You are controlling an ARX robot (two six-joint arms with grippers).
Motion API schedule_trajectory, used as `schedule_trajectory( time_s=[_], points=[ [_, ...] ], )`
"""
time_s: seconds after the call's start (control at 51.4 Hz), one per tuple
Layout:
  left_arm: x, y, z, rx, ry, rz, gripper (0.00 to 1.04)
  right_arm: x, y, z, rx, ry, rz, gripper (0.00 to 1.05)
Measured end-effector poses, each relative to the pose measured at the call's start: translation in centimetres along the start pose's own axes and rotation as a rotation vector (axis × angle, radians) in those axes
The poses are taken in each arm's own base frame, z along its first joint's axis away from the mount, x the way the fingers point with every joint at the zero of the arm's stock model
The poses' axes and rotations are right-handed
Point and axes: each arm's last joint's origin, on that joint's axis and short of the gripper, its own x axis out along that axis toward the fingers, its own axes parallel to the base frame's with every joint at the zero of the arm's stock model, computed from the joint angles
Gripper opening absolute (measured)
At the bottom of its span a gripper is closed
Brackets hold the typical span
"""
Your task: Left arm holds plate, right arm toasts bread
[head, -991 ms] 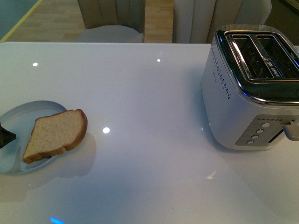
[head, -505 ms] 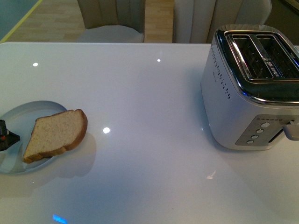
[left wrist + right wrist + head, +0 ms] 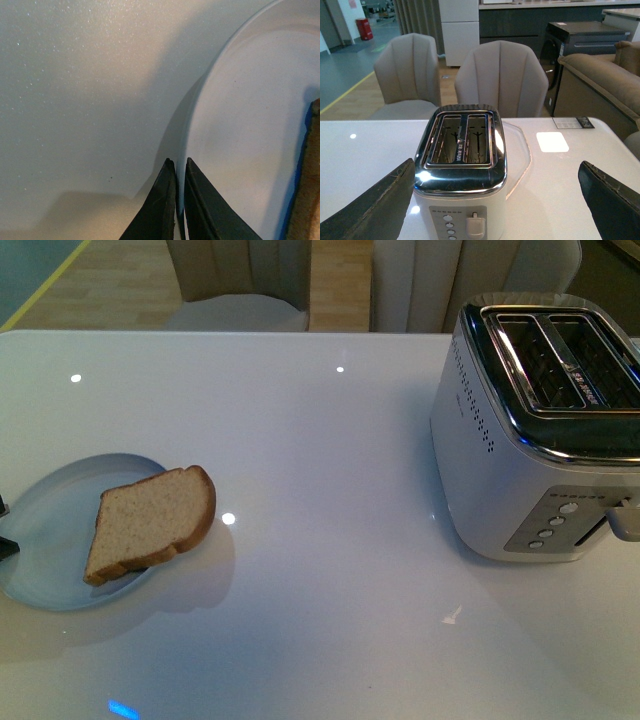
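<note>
Left hand (image 3: 178, 172) is closed down narrow on the plate (image 3: 240, 115): in the left wrist view you see its two dark fingers (image 3: 160, 210) almost together, with the plate's rim running into the slim gap between them, so read the plate as gripped at its edge. Note that in the front view only a dark tip of this hand shows, at the picture's left border, against the plate's left rim. Locate the plate on the left part of the white table (image 3: 330, 440), toward the robot's side; it is round, shallow and pale blue-grey. Locate the bread (image 3: 150, 523) lying flat on the plate's right half, with its rounded crust end pointing away and to the right and overhanging the rim. Right hand (image 3: 496, 165) stands wide open: the right wrist view shows its two dark fingers (image 3: 375, 210) far apart, holding nothing, with the toaster (image 3: 462, 165) framed between them and seen from above. Find the toaster on the right part of the table, well apart from the plate, upright, with two slots (image 3: 462, 145) facing up and a row of round buttons (image 3: 451, 227) and a lever (image 3: 474, 225) on its end face. Two upholstered chairs (image 3: 497, 80) stand behind the far edge of the table
</note>
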Motion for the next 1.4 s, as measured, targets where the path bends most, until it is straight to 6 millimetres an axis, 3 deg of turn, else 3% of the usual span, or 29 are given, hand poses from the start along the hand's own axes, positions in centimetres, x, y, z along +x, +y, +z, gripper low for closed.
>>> schedule_trajectory(
  time_s=[0.214,0.564,0.739,0.875,0.972,1.205,1.4],
  points=[
    [-1.2,-0.1,0.3,-0.095,0.003,-0.021,0.03,0.0,0.0,0.0,0.000,0.000,0.000,0.96],
    [-7.8,-2.4,3.3,-0.142,-0.096,-0.089,0.03,0.0,0.0,0.0,0.000,0.000,0.000,0.96],
    [-12.2,-5.9,4.8,-0.108,-0.124,-0.160,0.03,0.0,0.0,0.0,0.000,0.000,0.000,0.96],
    [-14.3,-8.8,5.3,-0.062,-0.111,-0.203,0.03,0.0,0.0,0.0,0.000,0.000,0.000,0.96],
    [-15.9,-11.9,6.4,-0.008,-0.123,-0.245,0.03,0.0,0.0,0.0,0.000,0.000,0.000,0.96],
    [-17.4,-17.4,7.6,0.080,-0.123,-0.286,0.03,0.0,0.0,0.0,0.000,0.000,0.000,0.96],
    [-17.5,-21.2,6.7,0.140,-0.065,-0.317,0.03,0.0,0.0,0.0,0.000,0.000,0.000,0.96]
  ],
)
